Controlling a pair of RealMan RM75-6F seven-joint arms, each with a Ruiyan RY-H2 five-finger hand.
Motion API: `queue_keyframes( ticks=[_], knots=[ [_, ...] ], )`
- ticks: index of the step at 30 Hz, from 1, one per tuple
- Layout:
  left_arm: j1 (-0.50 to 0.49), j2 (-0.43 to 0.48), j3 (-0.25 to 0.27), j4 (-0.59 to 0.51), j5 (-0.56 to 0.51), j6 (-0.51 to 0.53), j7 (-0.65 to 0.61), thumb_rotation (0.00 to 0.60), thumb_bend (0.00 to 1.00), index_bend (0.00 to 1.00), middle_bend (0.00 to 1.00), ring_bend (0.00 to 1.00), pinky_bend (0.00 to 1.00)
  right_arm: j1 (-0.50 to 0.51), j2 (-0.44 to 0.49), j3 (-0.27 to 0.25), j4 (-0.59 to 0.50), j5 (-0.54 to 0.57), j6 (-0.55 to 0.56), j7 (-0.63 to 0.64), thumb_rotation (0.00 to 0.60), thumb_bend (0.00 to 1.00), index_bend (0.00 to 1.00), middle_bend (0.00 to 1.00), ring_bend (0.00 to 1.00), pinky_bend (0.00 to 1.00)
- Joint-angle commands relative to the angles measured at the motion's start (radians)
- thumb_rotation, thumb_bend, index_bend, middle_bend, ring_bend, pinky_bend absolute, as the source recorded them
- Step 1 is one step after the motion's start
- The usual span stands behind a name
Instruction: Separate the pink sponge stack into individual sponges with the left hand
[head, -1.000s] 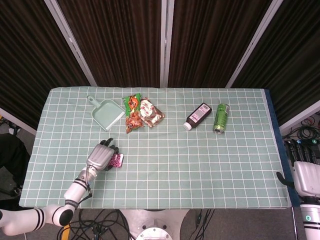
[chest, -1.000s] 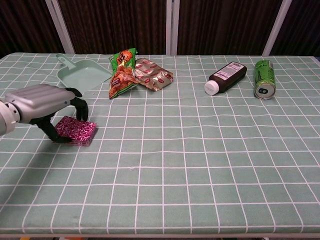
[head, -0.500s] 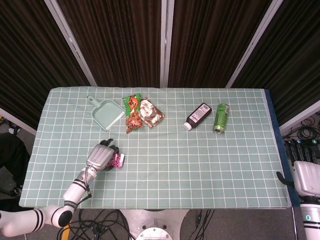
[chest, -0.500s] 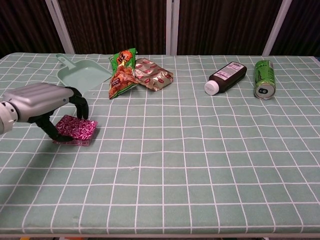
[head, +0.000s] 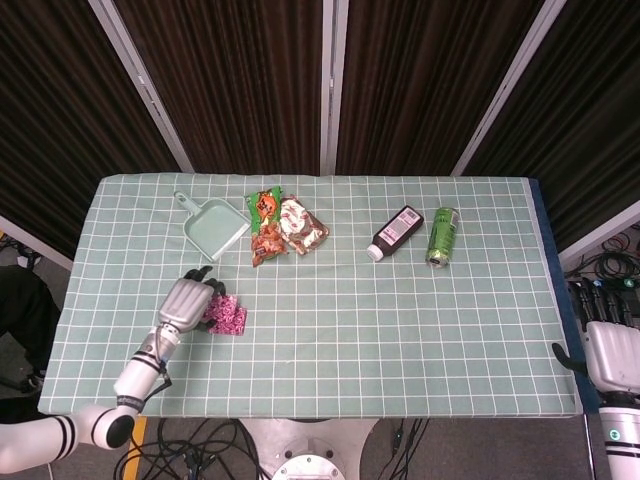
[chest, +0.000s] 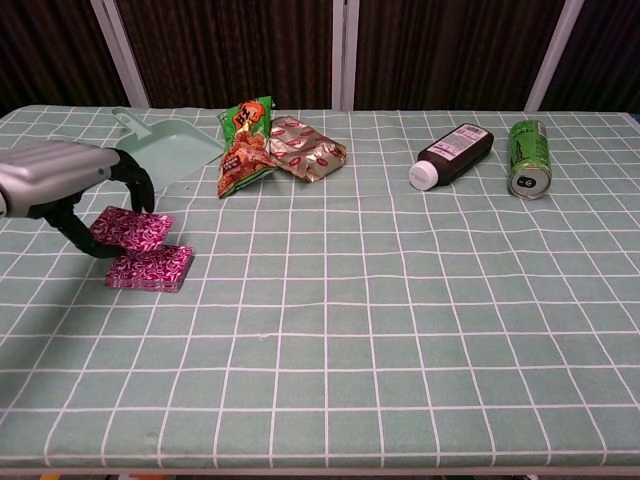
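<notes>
Lifting clear of its mate, the upper pink sponge (chest: 131, 228) sits pinched in the left hand (chest: 62, 180), tilted, with its near edge above the lower pink sponge (chest: 150, 268), which lies flat on the bench (chest: 400, 330) near the left front part of the checked cloth. In the chest view a gap shows between the two sponges; they overlap in line of sight but do not appear to touch. In the head view they read as one pink patch (head: 228, 315) just beside the hand (head: 186, 303).

The left hand is turned palm down, its silver back uppermost, dark fingers (chest: 138, 190) curled down over the far edge of the raised sponge and the thumb reaching under it from the near side. The forearm runs back toward the bench's front left corner, low over the cloth.

The right hand (head: 612, 350) hangs off the bench's right side, well apart from everything, holding nothing; its fingers point forward and apart.

Behind the sponges lies a pale green dustpan (chest: 165, 147), then two snack packets (chest: 270, 142) touching each other. Farther right, a dark bottle (chest: 455, 154) lies on its side beside a green can (chest: 529, 158), also on its side.
</notes>
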Motion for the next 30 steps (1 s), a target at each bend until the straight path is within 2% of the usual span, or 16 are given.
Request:
queue_keyframes(
  ticks=[1,7,14,17,18,21,25,30],
  knots=[
    [0.009,0.022,-0.013,0.019,-0.005,0.010,-0.024,0.600,0.22,0.38,0.39,0.10,0.20,0.000,-0.001,-0.001,-0.002,-0.002,0.001,-0.004,0.600,0.15,0.00,0.00,0.00,0.00],
    [0.024,0.018,-0.026,0.118,-0.014,0.007,-0.094,0.600,0.22,0.38,0.39,0.10,0.19,0.005,-0.003,-0.002,-0.015,-0.004,0.000,-0.026,0.600,0.15,0.00,0.00,0.00,0.00],
    [0.046,-0.016,-0.006,0.220,0.015,-0.002,-0.167,0.600,0.22,0.38,0.38,0.10,0.18,0.007,-0.007,-0.002,-0.022,-0.004,0.003,-0.043,0.600,0.15,0.00,0.00,0.00,0.00],
    [0.053,-0.027,0.001,0.249,0.037,-0.004,-0.207,0.600,0.19,0.31,0.33,0.10,0.17,0.007,-0.008,-0.002,-0.022,-0.002,0.002,-0.045,0.600,0.15,0.00,0.00,0.00,0.00],
    [0.053,-0.026,0.003,0.253,0.039,-0.012,-0.214,0.600,0.17,0.25,0.28,0.09,0.16,0.007,-0.008,-0.003,-0.022,-0.003,0.002,-0.046,0.600,0.15,0.00,0.00,0.00,0.00],
    [0.056,-0.026,0.002,0.261,0.057,-0.008,-0.238,0.600,0.14,0.16,0.18,0.06,0.14,0.007,-0.006,-0.003,-0.020,-0.005,0.002,-0.044,0.600,0.15,0.00,0.00,0.00,0.00],
    [0.061,-0.020,0.003,0.256,0.075,-0.001,-0.257,0.600,0.13,0.14,0.16,0.05,0.14,0.008,-0.007,-0.004,-0.015,-0.005,0.000,-0.038,0.600,0.15,0.00,0.00,0.00,0.00],
    [0.061,0.008,0.002,0.190,0.094,0.001,-0.259,0.600,0.13,0.14,0.17,0.05,0.14,0.009,-0.011,-0.004,-0.006,-0.005,-0.003,-0.033,0.600,0.15,0.00,0.00,0.00,0.00]
  ],
)
